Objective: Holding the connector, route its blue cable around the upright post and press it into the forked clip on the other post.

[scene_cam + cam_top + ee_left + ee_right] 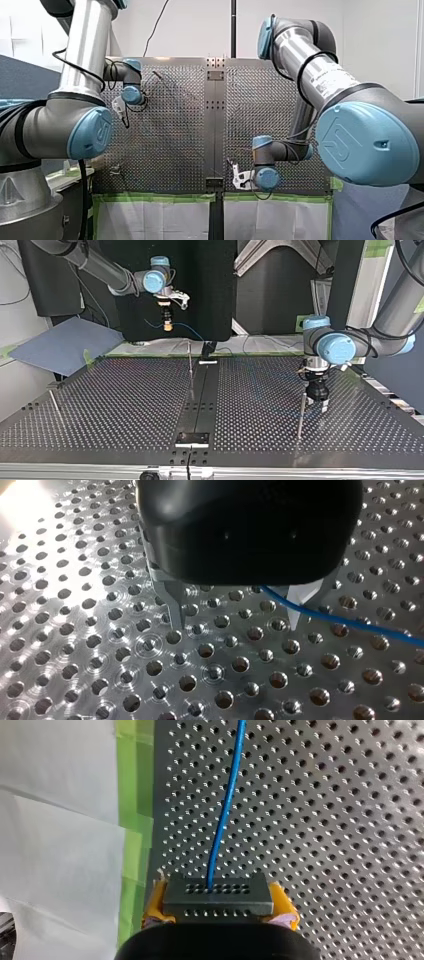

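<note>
At the tabletop's (340,820) edge lined with green tape (135,770), nearest the arm bases: my right gripper (218,909) is held above the plate. Its yellow pads (283,901) are clamped on both sides of the dark connector (218,894). The blue cable (227,795) exits the connector's face and runs ahead over the perforations, away from that edge.

Toward the opposite edge, on my left arm's half: my left gripper (235,617) hangs low over the plate, metal fingers (172,605) set well apart and gripping nothing. The cable comes out from under its black body and crosses one fingertip; contact cannot be told.

Top view: a thin upright post (301,412) stands just beside the left gripper. A second post (190,365) stands by the central rail (200,395), closer to the taped edge. Which post bears the forked clip cannot be told.
</note>
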